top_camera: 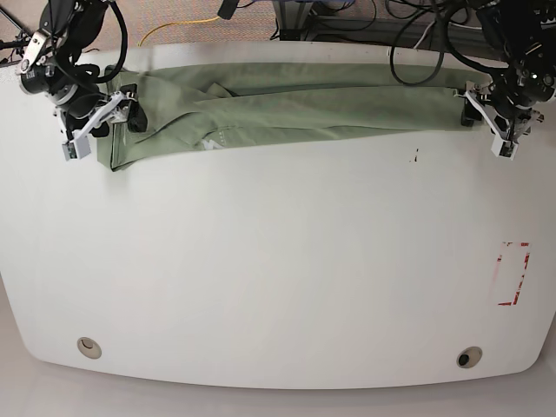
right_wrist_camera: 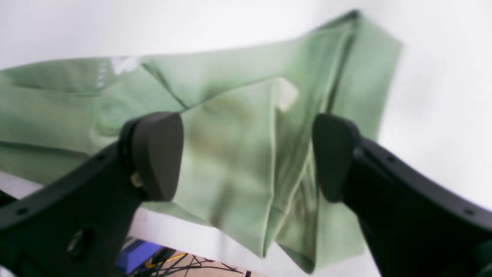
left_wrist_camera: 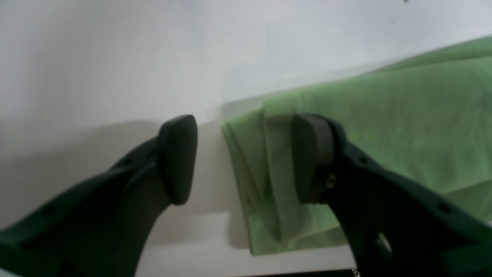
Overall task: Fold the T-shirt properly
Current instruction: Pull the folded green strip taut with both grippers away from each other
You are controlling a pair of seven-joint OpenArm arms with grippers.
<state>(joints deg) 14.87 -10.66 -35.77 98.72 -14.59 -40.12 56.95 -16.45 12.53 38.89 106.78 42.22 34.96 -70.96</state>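
Observation:
The sage-green T-shirt (top_camera: 287, 104) lies folded into a long narrow strip along the table's far edge. My left gripper (top_camera: 493, 122) is open at the strip's right end. In the left wrist view the left gripper (left_wrist_camera: 244, 159) straddles the layered end of the shirt (left_wrist_camera: 403, 127), with cloth beside the right finger (left_wrist_camera: 311, 157). My right gripper (top_camera: 94, 129) is open at the strip's left end. In the right wrist view the right gripper (right_wrist_camera: 244, 157) hovers with its jaws wide over the shirt's bunched, creased end (right_wrist_camera: 230, 134). Neither gripper holds cloth.
The white table (top_camera: 278, 261) has a red rectangle mark (top_camera: 512, 274) at the right and a small dark mark (top_camera: 415, 157). Two round holes (top_camera: 87, 347) sit near the front edge. Cables (top_camera: 408, 35) lie beyond the far edge, close to the shirt.

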